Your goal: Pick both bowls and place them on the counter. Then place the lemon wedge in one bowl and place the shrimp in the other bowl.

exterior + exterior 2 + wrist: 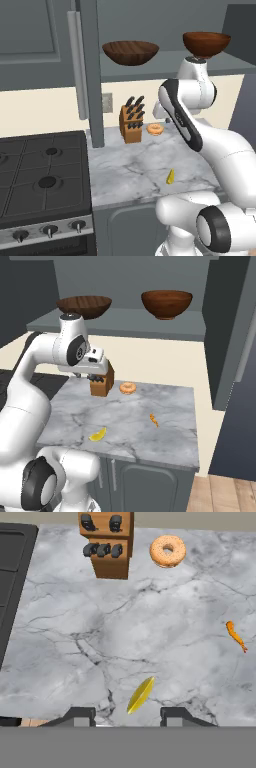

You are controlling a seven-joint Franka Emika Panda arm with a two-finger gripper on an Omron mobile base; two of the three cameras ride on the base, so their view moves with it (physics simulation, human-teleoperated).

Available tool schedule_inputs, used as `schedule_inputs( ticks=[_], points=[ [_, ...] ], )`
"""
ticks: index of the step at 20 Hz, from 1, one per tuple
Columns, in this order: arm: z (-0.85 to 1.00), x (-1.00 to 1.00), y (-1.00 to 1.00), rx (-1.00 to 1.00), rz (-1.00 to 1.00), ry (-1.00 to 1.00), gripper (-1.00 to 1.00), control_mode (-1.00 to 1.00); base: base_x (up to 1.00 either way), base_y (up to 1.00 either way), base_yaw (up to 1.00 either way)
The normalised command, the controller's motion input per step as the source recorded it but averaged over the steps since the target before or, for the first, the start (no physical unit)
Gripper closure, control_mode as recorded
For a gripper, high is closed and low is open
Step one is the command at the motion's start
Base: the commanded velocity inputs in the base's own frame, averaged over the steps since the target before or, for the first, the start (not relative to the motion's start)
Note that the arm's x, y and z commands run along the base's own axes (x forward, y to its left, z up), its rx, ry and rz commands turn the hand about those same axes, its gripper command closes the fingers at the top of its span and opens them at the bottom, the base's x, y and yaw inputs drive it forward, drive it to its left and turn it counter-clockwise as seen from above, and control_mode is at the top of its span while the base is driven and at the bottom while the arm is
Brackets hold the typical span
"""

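Observation:
Two wooden bowls stand on a grey shelf above the counter: the wide, dark brown bowl (131, 52) (84, 306) and the deeper, reddish-brown bowl (206, 44) (166, 303). The yellow lemon wedge (171, 176) (98, 434) (140, 695) lies near the front edge of the marbled counter (125, 165) (145, 401). A small orange shrimp (153, 419) (236, 636) lies to its right. My gripper (91, 376) (127, 716) hangs well above the counter, pointing down, open, with nothing between its fingers. In the hand view the lemon wedge sits just beyond the fingertips.
A wooden knife block (131, 122) (102, 385) (110, 547) and a speckled pale orange ring (155, 129) (127, 388) (168, 550) stand at the counter's back. The black gas stove (40, 170) borders the counter's left. A tall grey cabinet side (225, 331) rises on the right.

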Motion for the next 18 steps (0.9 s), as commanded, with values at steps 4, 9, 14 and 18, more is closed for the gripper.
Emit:
schedule_inputs(
  ticks=[4,9,14,18],
  points=[
    [0.0,-0.07,0.0,0.0,0.0,0.0,-1.0,-1.0,0.0,0.0,0.0],
    [0.09,-0.14,0.01,0.06,-0.13,-0.13,-1.0,-1.0,0.0,0.0,0.0],
    [0.33,-0.06,0.02,0.18,-0.16,-0.06,-1.0,-1.0,0.0,0.0,0.0],
    [0.45,0.0,0.02,0.14,-0.11,-0.01,-1.0,-1.0,0.0,0.0,0.0]
  ],
)
